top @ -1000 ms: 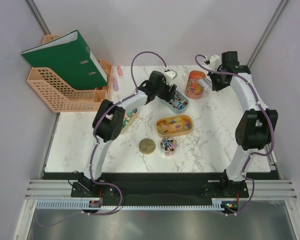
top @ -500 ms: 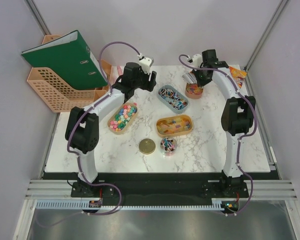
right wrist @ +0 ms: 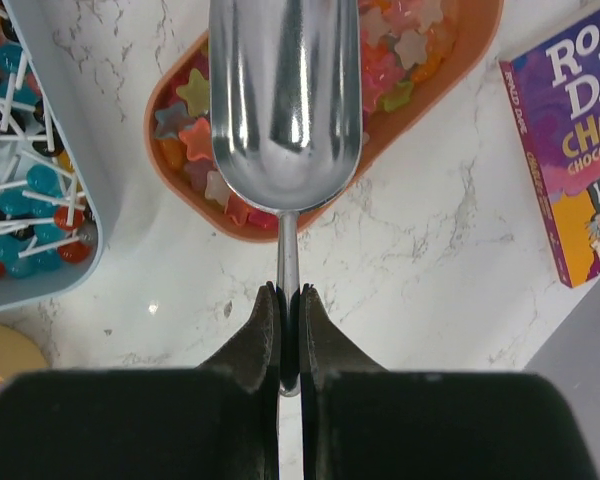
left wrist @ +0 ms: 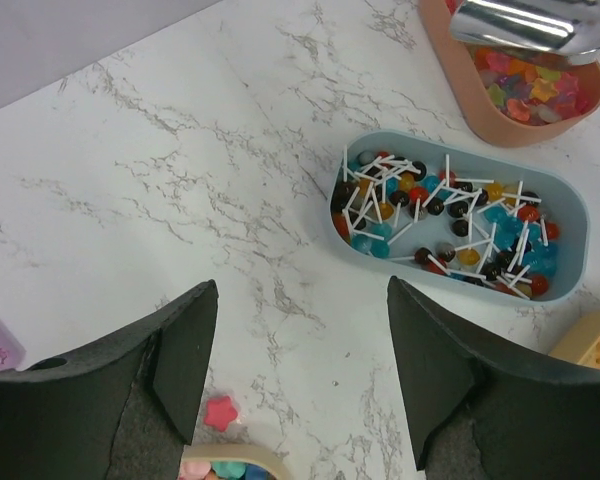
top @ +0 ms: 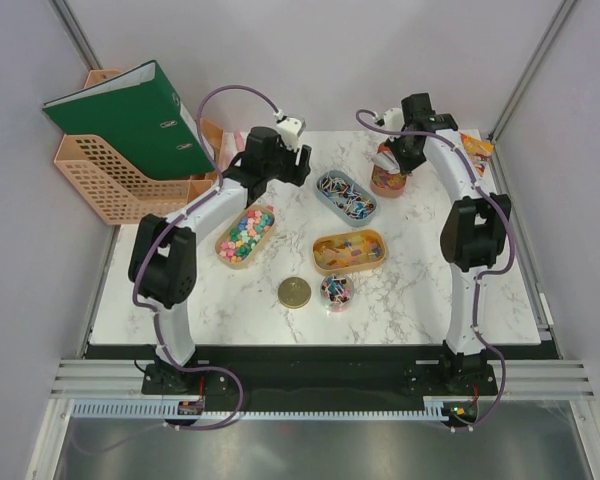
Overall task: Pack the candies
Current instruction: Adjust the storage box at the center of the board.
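On the tabletop [top: 430,280], candies [top: 244,236] lie at left, a lollipop tray [top: 346,196] behind centre, a second tray [top: 349,252] before it; lid [top: 294,292] and jar [top: 337,291] sit side by side nearest the arm bases.

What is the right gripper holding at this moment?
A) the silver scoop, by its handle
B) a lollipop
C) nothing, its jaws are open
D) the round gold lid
A: the right gripper is shut on the thin handle of the silver scoop, whose bowl is over the star-shaped candies.
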`<state>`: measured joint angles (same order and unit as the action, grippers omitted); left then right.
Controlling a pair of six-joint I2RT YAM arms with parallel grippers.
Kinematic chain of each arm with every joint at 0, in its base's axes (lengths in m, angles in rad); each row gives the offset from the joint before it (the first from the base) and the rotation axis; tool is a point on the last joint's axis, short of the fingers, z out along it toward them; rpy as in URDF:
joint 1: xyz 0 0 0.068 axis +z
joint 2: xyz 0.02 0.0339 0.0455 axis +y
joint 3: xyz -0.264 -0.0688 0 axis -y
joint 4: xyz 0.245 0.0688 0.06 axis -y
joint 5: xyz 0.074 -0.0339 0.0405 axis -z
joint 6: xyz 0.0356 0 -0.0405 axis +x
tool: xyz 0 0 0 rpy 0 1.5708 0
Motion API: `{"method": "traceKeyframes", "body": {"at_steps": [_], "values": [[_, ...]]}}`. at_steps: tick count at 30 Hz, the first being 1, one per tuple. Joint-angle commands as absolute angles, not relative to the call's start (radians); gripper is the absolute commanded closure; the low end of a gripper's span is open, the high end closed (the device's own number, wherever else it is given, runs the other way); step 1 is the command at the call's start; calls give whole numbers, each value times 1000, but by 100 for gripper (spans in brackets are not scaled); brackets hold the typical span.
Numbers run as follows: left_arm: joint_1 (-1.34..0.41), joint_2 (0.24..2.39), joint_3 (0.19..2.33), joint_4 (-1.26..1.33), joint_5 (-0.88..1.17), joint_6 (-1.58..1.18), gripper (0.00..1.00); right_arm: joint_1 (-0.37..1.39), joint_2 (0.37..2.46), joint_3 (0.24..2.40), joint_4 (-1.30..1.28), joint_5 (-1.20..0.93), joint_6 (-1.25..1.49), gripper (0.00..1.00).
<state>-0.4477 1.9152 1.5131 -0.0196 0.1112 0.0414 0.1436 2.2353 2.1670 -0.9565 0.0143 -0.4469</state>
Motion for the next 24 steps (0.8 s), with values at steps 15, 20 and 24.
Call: {"method": "traceKeyframes", "body": {"at_steps": [15,20,24], "values": [[-433,1732,1359,-31,110,18,24,123,1994,2017,-1158,-115,-224,100],[-433,1700,1310,-31,104,26,23,104,2059,2101,-1200,-117,-204,100],[-433,1681,1279,-29,95,28,23,97,2141,2195,-1203,-95,-213,100]]}}
